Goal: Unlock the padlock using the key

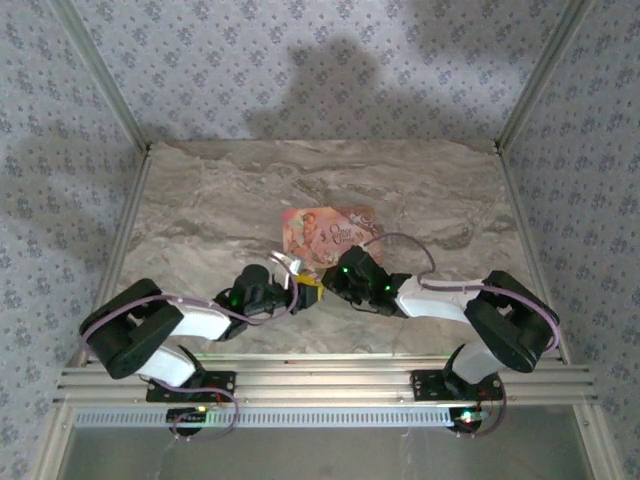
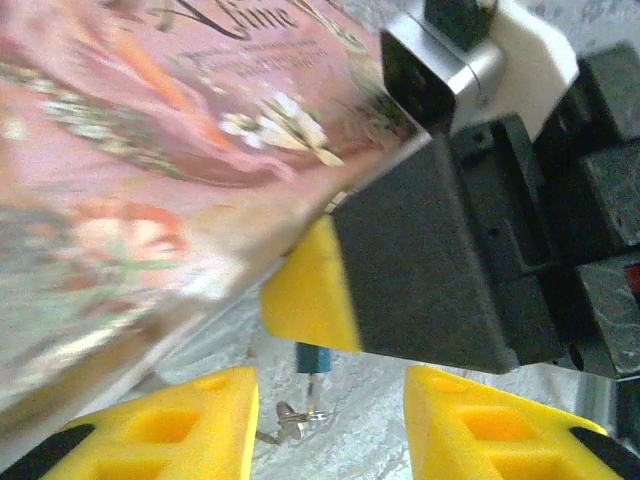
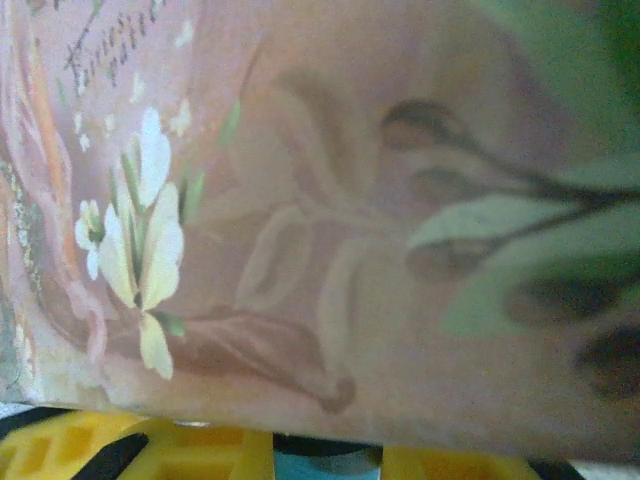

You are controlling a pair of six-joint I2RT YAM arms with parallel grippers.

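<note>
Bolted to the grooved metal rail (image 1: 320,372) along the near edge: left arm base (image 1: 185,385) at the left, right arm base (image 1: 465,382) at the right. Both arms folded inward and reaching toward mid-table, over grey-veined marble table (image 1: 200,210).

Just beyond the rail, near the centre: left gripper (image 1: 304,291) pointing right, right gripper (image 1: 331,276) pointing left, tips almost meeting.

Seen from the left wrist: yellow fingers (image 2: 190,430) spread apart, gripping nothing, with bare marble in the gap. Lying in that gap, a small pale metal ring (image 2: 292,420); cannot tell whether a key hangs on it. Just past the gap, the padlock (image 2: 312,357), tiny and blue, tucked under the right gripper's yellow fingertip (image 2: 305,300) with a thin pale pin running down from it toward the ring.

Seen from the right wrist: yellow pads (image 3: 200,450) along the lower edge, pressed in on a small blue body on both sides. Right gripper therefore clamped on the padlock, between the two gripper tips and just short of the box's near edge.

Immediately beyond, the pink box (image 1: 325,233), flat on the marble slightly right of centre, cover printed with white flowers, green leaves and script lettering. Looms very close and blurred in both wrist views.

Farthest back, patterned wallpaper (image 1: 300,60) behind the table and on both sides.
</note>
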